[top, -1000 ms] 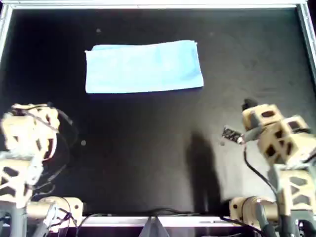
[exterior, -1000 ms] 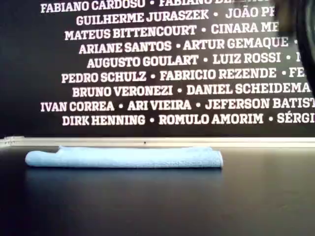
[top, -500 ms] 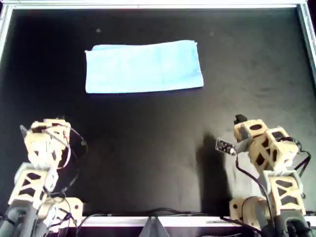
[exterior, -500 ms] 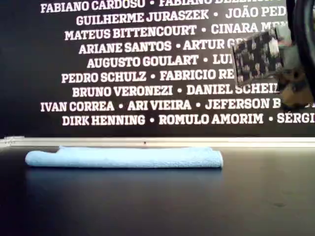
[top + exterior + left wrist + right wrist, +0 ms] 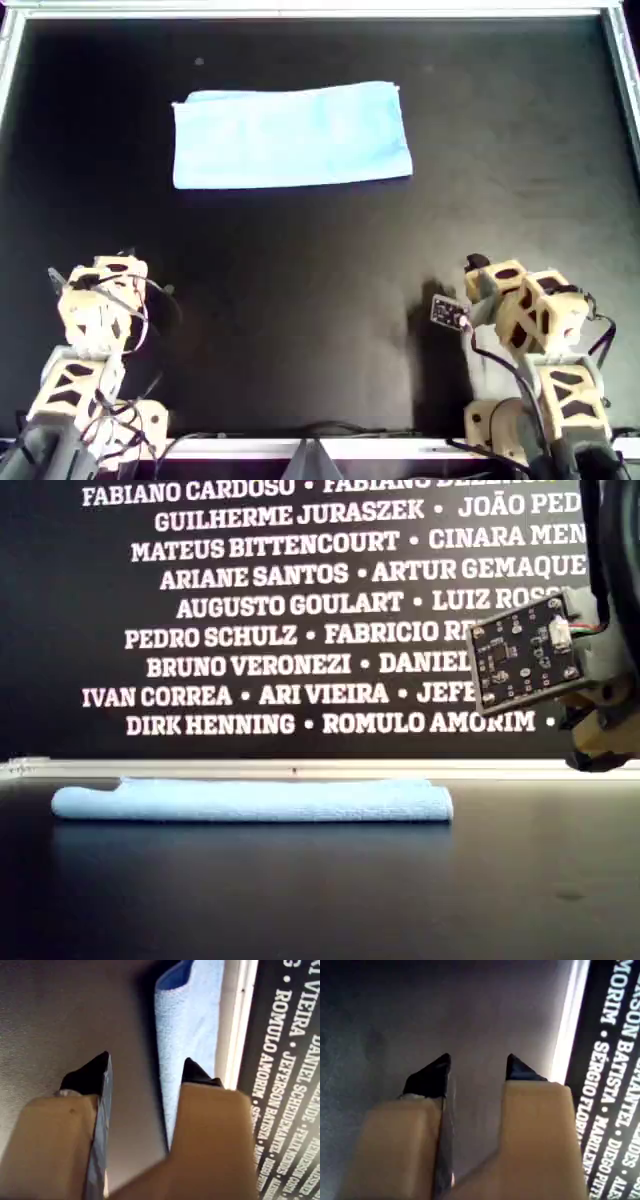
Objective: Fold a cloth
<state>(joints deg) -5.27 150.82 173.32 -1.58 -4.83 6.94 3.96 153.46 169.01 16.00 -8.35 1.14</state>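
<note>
The pale blue cloth [image 5: 291,136] lies flat as a folded rectangle at the far left-centre of the black table [image 5: 320,300]. It shows as a low strip in the exterior view [image 5: 250,801] and beyond the jaws in the first wrist view [image 5: 192,1020]. My first gripper [image 5: 146,1060] is open and empty; its arm is at the overhead view's near left [image 5: 115,262], well short of the cloth. My second gripper [image 5: 478,1058] is open and empty over bare table, at the overhead view's near right [image 5: 478,268].
A metal rim [image 5: 320,10] borders the table's far side. Behind it stands a black wall with white names [image 5: 300,610]. A black circuit board [image 5: 525,665] on the second arm shows at the exterior view's right.
Both arms have drawn back toward the table's near edge and lowered. The circuit board has come into the exterior view from the right. The cloth has not moved.
</note>
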